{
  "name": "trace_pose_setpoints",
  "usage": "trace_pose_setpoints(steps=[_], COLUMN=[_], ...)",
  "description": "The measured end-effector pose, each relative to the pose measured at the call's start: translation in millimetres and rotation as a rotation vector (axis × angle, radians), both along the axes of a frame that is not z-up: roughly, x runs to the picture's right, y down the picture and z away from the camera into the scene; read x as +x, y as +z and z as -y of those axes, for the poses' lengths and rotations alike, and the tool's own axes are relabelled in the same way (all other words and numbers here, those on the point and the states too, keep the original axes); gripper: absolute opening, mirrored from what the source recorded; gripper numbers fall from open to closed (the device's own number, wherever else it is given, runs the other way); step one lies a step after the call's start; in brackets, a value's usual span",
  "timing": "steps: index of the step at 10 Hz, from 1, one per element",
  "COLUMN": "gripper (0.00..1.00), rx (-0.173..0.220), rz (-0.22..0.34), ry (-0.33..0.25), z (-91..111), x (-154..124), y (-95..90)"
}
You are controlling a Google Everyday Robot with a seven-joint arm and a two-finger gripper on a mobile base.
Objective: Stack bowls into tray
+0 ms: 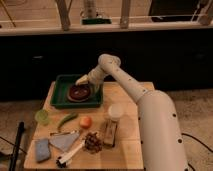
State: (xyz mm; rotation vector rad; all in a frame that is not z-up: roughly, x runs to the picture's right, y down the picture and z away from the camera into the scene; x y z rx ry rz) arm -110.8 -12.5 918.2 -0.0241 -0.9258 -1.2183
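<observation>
A dark maroon-brown bowl [79,92] sits inside the green tray [61,100] at the back left of the wooden table. My white arm reaches over the tray from the right. My gripper [81,80] hangs just above the bowl's far rim, at the back of the tray. I see only one bowl clearly; whether others lie under it I cannot tell.
In front of the tray lie a small green cup [42,116], a green pepper [67,120], an orange fruit [85,122], a white cup [116,111], a brown packet [109,133], a blue sponge [42,149], a grey cloth [64,141] and a white-handled brush [80,146]. A dark counter runs behind.
</observation>
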Motion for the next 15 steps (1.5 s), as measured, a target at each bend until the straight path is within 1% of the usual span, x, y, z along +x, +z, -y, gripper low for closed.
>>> trace_pose_setpoints(steps=[3, 7, 12, 15], gripper=[0.8, 0.8, 0.8, 0.8], rx=[0.025, 0.051, 0.06, 0.062], rz=[-0.031, -0.053, -0.054, -0.055], ry=[0.024, 0.043, 0.048, 0.048], z=[11.7, 25.4, 36.0, 36.6], x=[1.4, 5.3, -0.6, -0.5], y=[-4.2, -7.3, -6.8, -7.2])
